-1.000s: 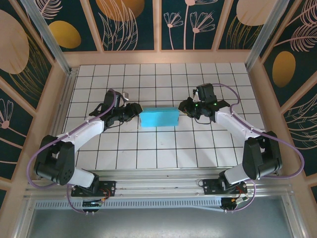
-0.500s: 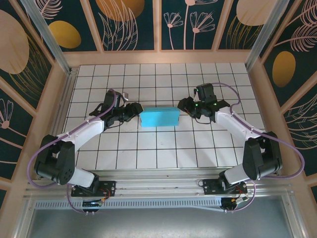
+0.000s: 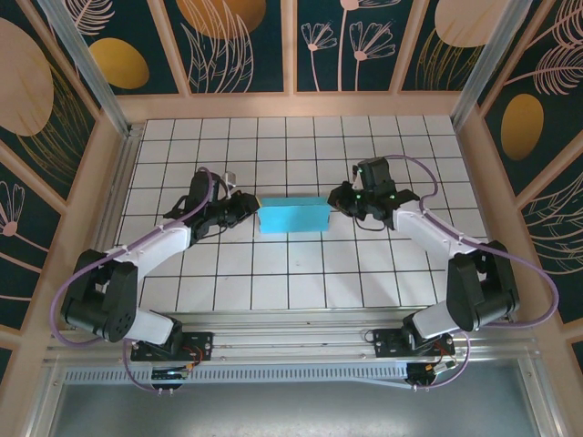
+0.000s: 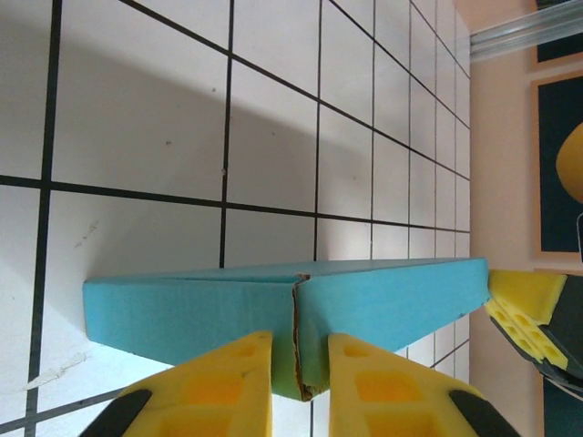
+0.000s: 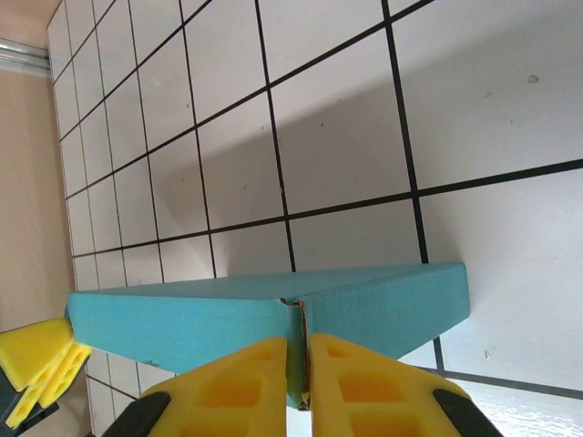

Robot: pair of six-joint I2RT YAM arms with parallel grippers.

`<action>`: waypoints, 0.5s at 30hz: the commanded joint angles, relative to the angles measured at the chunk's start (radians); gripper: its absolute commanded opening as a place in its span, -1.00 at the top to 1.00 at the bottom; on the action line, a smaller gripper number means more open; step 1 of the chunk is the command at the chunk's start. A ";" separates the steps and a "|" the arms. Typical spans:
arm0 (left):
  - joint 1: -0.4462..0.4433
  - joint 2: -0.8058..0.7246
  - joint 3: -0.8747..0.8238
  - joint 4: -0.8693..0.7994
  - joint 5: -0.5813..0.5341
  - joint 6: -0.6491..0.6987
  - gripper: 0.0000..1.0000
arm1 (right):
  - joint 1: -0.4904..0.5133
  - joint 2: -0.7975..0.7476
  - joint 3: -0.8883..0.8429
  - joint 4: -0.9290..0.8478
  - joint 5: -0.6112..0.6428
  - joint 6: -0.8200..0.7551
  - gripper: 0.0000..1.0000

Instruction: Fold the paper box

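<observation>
Where the white tiled table reaches mid-depth, the paper box is held up above it, teal side out, long axis left to right. Left gripper is closed down on the box's left end wall at the seam, right gripper likewise on the right end; just card between the yellow pads each side. Beyond it the tiles run to the far wooden rail.

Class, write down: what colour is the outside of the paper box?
The box is teal-blue, clearest in the left wrist view.
</observation>
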 commanded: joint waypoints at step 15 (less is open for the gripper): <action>-0.008 -0.053 0.035 -0.076 -0.054 0.025 0.02 | 0.009 -0.028 0.094 -0.079 0.032 -0.020 0.21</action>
